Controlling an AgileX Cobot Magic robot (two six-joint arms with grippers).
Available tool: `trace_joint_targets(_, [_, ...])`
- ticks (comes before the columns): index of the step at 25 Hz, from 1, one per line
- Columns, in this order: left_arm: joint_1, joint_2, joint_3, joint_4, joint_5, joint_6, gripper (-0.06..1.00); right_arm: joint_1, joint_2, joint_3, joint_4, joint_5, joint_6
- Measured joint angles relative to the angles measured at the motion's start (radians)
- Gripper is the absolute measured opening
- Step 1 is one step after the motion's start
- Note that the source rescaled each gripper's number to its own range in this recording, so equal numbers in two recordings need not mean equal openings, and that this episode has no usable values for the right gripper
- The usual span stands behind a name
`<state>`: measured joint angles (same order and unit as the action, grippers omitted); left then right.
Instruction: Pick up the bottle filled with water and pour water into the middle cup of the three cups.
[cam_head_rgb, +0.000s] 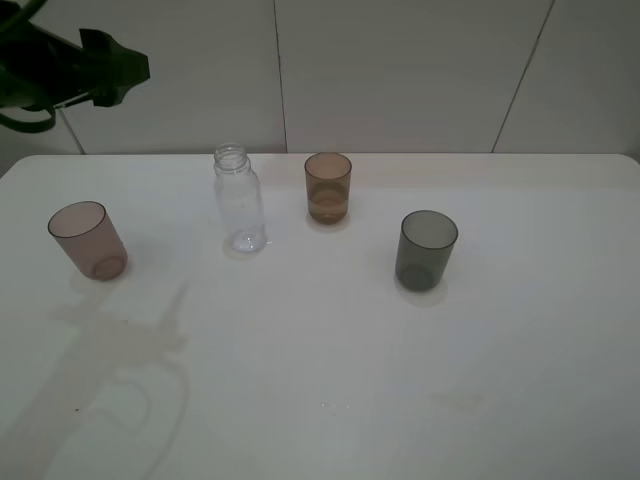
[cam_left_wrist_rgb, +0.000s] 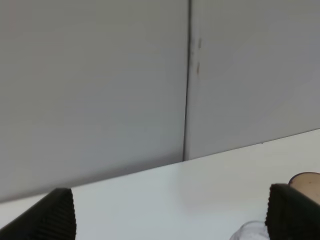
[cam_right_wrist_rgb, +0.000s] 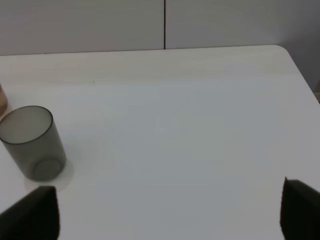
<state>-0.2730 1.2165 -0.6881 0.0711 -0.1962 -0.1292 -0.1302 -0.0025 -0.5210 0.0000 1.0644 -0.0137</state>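
Observation:
The clear capless bottle (cam_head_rgb: 239, 200) stands upright at the back of the white table (cam_head_rgb: 320, 400). The amber-brown middle cup (cam_head_rgb: 328, 188) stands just right of it. The pinkish-mauve cup (cam_head_rgb: 88, 240) is at the left and the dark smoky-grey cup (cam_head_rgb: 427, 250) at the right. My left gripper (cam_head_rgb: 118, 68) hangs high at the far back left, well clear of the bottle. In the left wrist view it (cam_left_wrist_rgb: 170, 220) is open and empty, with the bottle rim (cam_left_wrist_rgb: 250, 231) and amber cup (cam_left_wrist_rgb: 306, 182) low at one edge. My right gripper (cam_right_wrist_rgb: 167, 215) is open and empty, with the grey cup (cam_right_wrist_rgb: 32, 142) ahead.
A light panelled wall (cam_head_rgb: 400, 70) runs behind the table. The table's rounded right corner (cam_right_wrist_rgb: 285, 50) shows in the right wrist view. The left arm casts a faint shadow (cam_head_rgb: 120, 350) on the front left of the table.

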Motion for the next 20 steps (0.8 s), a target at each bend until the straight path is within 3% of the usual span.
trace_joint_targets(3, [0.027, -0.148, 0.000, -0.053, 0.214, -0.003, 0.92, 0.000, 0.000, 0.000, 0.000, 0.000, 0.000])
trace_joint_targets(7, [0.047, -0.349, 0.000, -0.064, 0.483, -0.003, 0.92, 0.000, 0.000, 0.000, 0.000, 0.000, 0.000])
trace_joint_targets(20, [0.047, -0.952, 0.000, -0.071, 1.166, 0.009, 0.92, 0.000, 0.000, 0.000, 0.000, 0.000, 0.000])
